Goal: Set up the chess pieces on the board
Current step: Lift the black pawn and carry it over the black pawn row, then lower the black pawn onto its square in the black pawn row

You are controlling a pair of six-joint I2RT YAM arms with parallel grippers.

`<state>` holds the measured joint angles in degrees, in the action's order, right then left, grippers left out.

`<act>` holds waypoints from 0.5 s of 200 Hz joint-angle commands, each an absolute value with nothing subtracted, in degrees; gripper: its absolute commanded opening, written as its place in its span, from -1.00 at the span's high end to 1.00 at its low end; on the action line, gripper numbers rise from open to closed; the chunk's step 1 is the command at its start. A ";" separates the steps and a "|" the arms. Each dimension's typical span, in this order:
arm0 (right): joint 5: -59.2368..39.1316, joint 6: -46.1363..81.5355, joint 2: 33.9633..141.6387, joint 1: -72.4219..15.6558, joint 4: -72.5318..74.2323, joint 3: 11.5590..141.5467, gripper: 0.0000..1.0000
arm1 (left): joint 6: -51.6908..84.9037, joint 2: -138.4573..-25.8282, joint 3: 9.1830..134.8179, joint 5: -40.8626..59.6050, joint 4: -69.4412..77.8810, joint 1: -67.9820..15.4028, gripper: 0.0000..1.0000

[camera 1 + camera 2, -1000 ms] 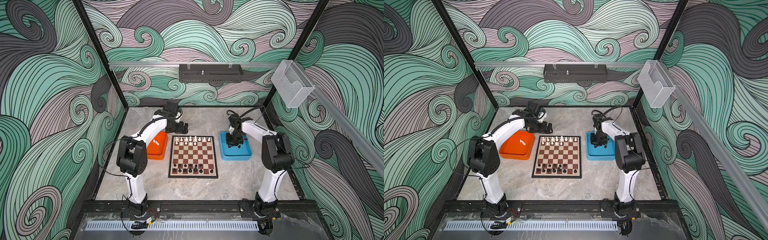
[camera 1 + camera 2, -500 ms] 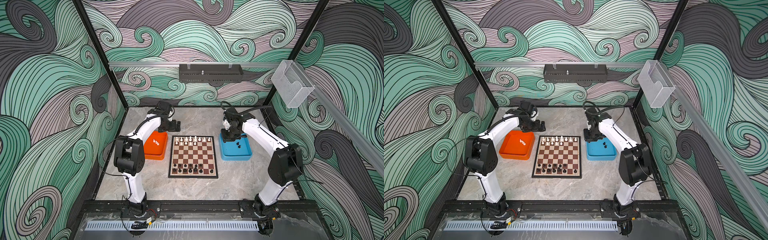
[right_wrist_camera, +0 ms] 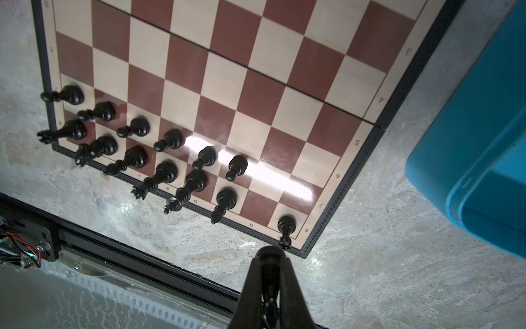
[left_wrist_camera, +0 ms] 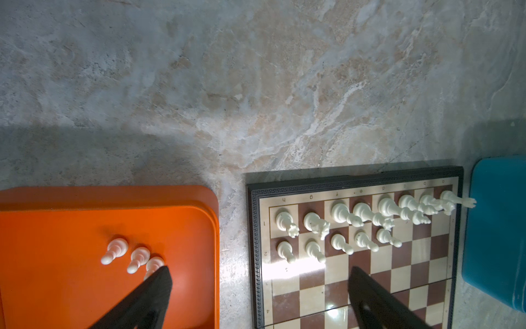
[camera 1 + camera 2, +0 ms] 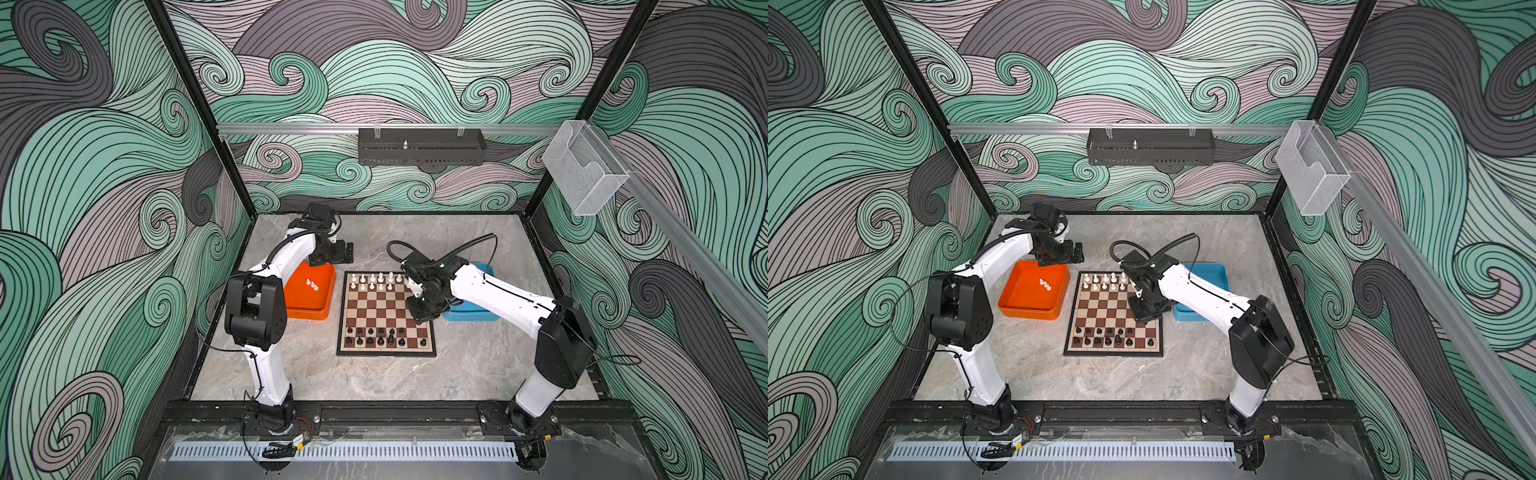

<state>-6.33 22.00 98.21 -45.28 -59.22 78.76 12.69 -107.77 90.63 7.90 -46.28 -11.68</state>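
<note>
Gaping wide, left jaws hang low over the far part of the counter [image 5: 374,374]. Their fingers [image 4: 153,290] straddle the gap between the orange tray [image 4: 85,205] and the board [image 4: 427,267], one over each, with nothing between them.

Right jaws are closed on a small black piece, and its rounded dark tip shows at the fingertips. In the right wrist view the tip sits just off the board's corner, right by the black corner rook [image 3: 287,225]. In both top views the right arm [image 5: 494,295] reaches across the blue tray [image 5: 469,318], jaws pointing down over the board's right edge.

The board [image 5: 1104,309] lies flat mid-counter between the orange tray [image 5: 1025,299] on the left and the blue tray [image 5: 1208,270] on the right, close to both but apart from each.

White pieces [image 4: 361,212] stand on the far side. Eight fill the back row and five pawns stand in front, starting from the orange-tray side. Three white pawns [image 4: 139,255] sit bunched in the orange tray, just beside one left finger.

Black pieces [image 3: 168,172] stand on the near side. Seven are on the back row, with the square next to the corner rook bare. Six pawns stand in front, and the two squares nearest the blue tray are bare. The right arm hides most of the blue tray's inside.
</note>
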 commanded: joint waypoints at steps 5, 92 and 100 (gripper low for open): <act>-6.15 24.71 97.86 -46.70 -59.01 77.09 0.83 | 13.54 -105.73 90.53 7.38 -46.71 -11.36 -0.98; -7.59 24.39 100.53 -49.13 -56.80 74.62 0.83 | 13.67 -106.43 90.57 7.74 -46.76 -11.34 -0.97; -7.67 24.32 100.92 -49.30 -56.63 74.60 0.83 | 13.67 -106.47 90.54 7.78 -46.76 -11.37 -0.97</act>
<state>-6.72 24.12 99.11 -48.45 -57.36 74.85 13.19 -107.77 90.63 7.92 -46.28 -11.68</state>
